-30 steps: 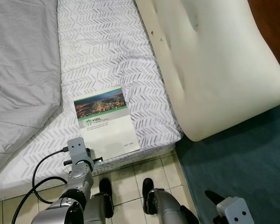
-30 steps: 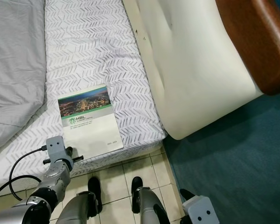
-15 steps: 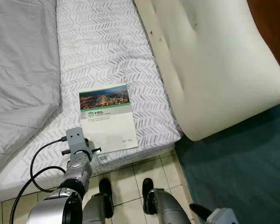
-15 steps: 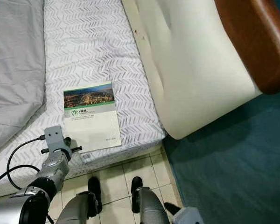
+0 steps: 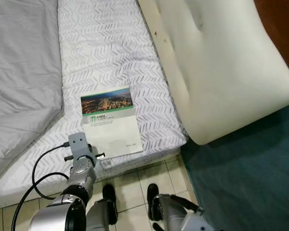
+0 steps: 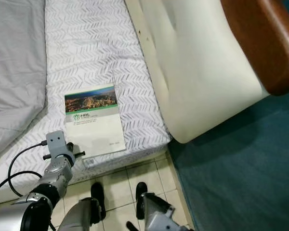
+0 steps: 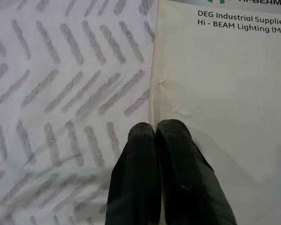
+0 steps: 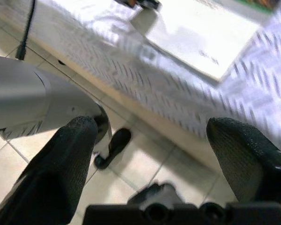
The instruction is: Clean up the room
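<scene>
The left pincer (image 7: 154, 133) has its two black fingers pressed together, tips resting at the left edge of a booklet (image 5: 111, 121) where the cover meets the sheet. In the head views the left arm (image 5: 79, 166) reaches up from the floor toward the near corner of that booklet, a black cable (image 5: 38, 168) looping beside it.

The booklet lies flat on the bed (image 5: 106, 48), near its foot edge, on a white sheet with a grey chevron pattern. Its cover carries a night city photo above a green band and printed text. A grey blanket (image 5: 19, 72) lies on the bed to the left of it, well apart.

The right pincer (image 8: 145, 159) hangs low over the tiled floor (image 8: 145, 164) with its fingers spread wide apart, holding nothing.

A cream cushion (image 5: 221, 67) leans beside the bed on the right, over dark teal carpet (image 5: 250, 168).
</scene>
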Controlling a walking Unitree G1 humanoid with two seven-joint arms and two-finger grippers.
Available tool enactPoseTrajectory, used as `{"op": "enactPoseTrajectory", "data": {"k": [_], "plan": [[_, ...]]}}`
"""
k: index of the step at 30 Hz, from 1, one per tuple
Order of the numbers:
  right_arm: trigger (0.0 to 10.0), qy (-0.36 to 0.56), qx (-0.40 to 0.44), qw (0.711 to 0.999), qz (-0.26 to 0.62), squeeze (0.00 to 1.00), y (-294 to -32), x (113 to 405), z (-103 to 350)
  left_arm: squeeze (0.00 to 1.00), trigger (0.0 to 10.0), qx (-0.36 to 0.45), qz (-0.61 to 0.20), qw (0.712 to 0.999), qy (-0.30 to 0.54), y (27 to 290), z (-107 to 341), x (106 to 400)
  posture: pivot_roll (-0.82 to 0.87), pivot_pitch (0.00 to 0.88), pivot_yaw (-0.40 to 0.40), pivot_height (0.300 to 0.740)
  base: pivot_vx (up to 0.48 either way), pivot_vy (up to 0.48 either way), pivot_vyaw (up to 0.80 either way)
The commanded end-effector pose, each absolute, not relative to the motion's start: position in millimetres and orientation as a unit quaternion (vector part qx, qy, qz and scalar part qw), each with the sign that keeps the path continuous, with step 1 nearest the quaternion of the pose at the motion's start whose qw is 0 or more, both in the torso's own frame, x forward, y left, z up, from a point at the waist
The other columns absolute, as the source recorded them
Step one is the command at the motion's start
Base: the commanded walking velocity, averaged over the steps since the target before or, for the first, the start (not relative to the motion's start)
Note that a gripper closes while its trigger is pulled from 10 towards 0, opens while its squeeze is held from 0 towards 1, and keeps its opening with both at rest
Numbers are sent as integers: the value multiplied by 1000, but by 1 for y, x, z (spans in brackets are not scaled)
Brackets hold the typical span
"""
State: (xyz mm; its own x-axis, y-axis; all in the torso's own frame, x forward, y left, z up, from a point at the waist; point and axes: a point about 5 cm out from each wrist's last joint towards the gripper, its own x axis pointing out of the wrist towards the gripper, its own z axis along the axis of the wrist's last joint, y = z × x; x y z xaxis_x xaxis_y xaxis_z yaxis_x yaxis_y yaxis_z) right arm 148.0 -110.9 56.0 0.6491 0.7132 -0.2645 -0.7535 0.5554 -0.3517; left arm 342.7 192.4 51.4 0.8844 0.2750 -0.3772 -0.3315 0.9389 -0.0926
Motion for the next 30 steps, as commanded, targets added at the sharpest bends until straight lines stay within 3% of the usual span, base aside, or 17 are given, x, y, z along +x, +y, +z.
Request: {"op": "enactPoseTrajectory", "data": {"k": [1, 13, 19, 24, 25, 26, 27, 30], "plan": [[10000, 53, -242, 859, 448, 0, -105, 137, 39, 0, 10000, -76, 163, 960, 214, 192, 36, 331, -362, 505, -99, 740, 0, 0, 0], [10000, 26, -267, 855, 444, 0, -109, 147, 30, 0, 10000, -75, 166, 962, 205, 196, 43, 337, -368, 507, -112, 740, 0, 0, 0], [10000, 57, -231, 878, 415, 0, -112, 149, 25, 0, 10000, -82, 174, 961, 197, 198, 47, 339, -369, 510, -114, 740, 0, 0, 0], [10000, 44, -228, 876, 422, 0, -107, 150, 26, 0, 10000, -82, 176, 961, 197, 199, 46, 338, -368, 511, -112, 740, 0, 0, 0], [10000, 41, -229, 875, 425, 0, -106, 150, 26, 98, 10000, -80, 176, 961, 198, 199, 45, 338, -367, 508, -112, 740, 0, 0, 0], [10000, 39, -230, 874, 426, 0, -105, 150, 26, 98, 10000, -79, 177, 961, 199, 199, 45, 338, -367, 508, -112, 740, 0, 0, 0], [10000, 39, -230, 874, 427, 0, -105, 150, 26, 1000, 10000, -81, 178, 960, 200, 199, 45, 337, -368, 503, -113, 740, 0, 0, 0], [10000, 39, -231, 873, 427, 0, -105, 152, 26, 1000, 10000, -87, 180, 959, 201, 197, 44, 337, -369, 499, -115, 740, 0, 0, 0]]}}
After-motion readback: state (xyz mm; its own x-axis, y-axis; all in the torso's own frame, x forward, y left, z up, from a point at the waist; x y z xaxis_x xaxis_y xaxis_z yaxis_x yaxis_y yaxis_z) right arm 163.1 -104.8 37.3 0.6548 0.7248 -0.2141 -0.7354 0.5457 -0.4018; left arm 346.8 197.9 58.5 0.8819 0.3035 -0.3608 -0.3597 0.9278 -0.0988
